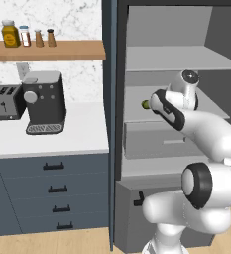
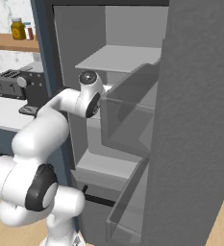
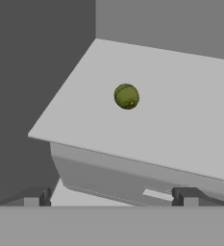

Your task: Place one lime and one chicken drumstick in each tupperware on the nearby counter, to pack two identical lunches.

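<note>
Hand view shows the lime (image 3: 126, 96) whole; left base view, a sliver (image 1: 145, 104).

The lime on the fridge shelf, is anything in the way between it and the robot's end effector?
Nothing visible. In the hand view the lime sits alone on the grey shelf, and the open end effector looks straight at it across bare shelf.

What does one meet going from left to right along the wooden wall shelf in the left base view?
Yellow jar with a white lid → small clear jar with red contents → light brown shaker → darker brown shaker with a black top.
</note>
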